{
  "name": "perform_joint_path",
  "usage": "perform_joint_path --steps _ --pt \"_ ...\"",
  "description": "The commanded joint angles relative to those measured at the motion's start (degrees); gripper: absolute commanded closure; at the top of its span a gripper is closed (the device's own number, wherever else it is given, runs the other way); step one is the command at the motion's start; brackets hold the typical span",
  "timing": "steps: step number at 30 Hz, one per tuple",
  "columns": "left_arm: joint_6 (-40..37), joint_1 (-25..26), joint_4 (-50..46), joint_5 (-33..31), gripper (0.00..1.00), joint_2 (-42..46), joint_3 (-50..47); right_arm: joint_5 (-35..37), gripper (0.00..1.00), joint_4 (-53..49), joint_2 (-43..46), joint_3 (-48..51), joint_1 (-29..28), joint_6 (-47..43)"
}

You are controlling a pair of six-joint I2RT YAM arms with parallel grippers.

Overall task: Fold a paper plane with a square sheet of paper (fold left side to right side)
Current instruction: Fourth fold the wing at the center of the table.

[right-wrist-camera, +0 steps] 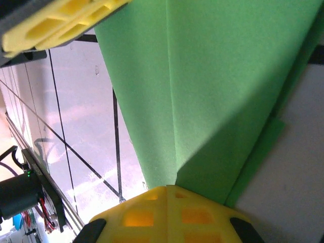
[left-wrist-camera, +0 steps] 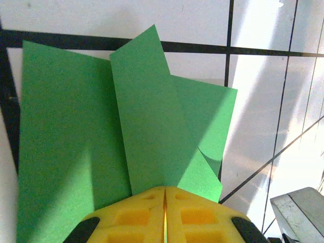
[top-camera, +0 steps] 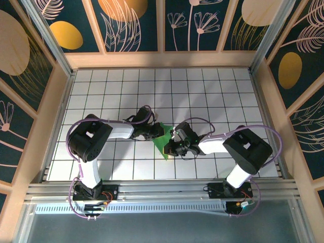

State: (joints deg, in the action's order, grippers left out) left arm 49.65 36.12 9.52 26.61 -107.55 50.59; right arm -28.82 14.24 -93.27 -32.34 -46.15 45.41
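The green sheet of paper point(top-camera: 163, 140) is folded into layered flaps and sits between my two grippers at the middle of the table. In the left wrist view the paper point(left-wrist-camera: 147, 126) shows a raised centre flap that runs down into my left gripper point(left-wrist-camera: 165, 191), which is shut on it. In the right wrist view a ridge crease of the paper point(right-wrist-camera: 217, 76) ends at my right gripper point(right-wrist-camera: 167, 188), shut on that end. From above, the left gripper point(top-camera: 156, 132) holds the paper's left side and the right gripper point(top-camera: 171, 147) its right side.
The white grid-tiled table point(top-camera: 202, 91) is boxed in by wooden walls point(top-camera: 162, 59). A metal rail point(top-camera: 162, 191) runs along the near edge by the arm bases. The left gripper's yellow fingers point(right-wrist-camera: 55, 23) show at the paper's far edge.
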Motion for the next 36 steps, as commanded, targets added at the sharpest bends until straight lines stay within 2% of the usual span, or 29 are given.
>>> perform_joint_path --steps 1,8,13,20,36 --pt "-0.08 -0.42 -4.42 -4.56 0.91 -2.98 -0.24 -1.35 1.00 -7.96 0.78 1.88 -1.13 0.41" --pt "-0.14 -0.40 -4.42 -4.53 0.91 -2.95 -0.16 -0.53 1.00 -9.73 5.02 -1.03 -0.43 0.17" --pt "-0.10 -0.35 -4.35 -4.39 0.91 -3.00 -0.05 -2.13 1.00 -6.94 6.90 -1.64 -0.41 1.79" --pt "-0.08 -0.36 -4.29 -4.29 0.91 -3.03 -0.15 -3.44 1.00 -1.35 3.54 -0.32 -1.55 3.99" --pt "-0.19 -0.35 -4.33 -4.29 0.91 -3.23 -0.14 -2.38 1.00 -1.85 1.73 3.55 -1.77 4.60"
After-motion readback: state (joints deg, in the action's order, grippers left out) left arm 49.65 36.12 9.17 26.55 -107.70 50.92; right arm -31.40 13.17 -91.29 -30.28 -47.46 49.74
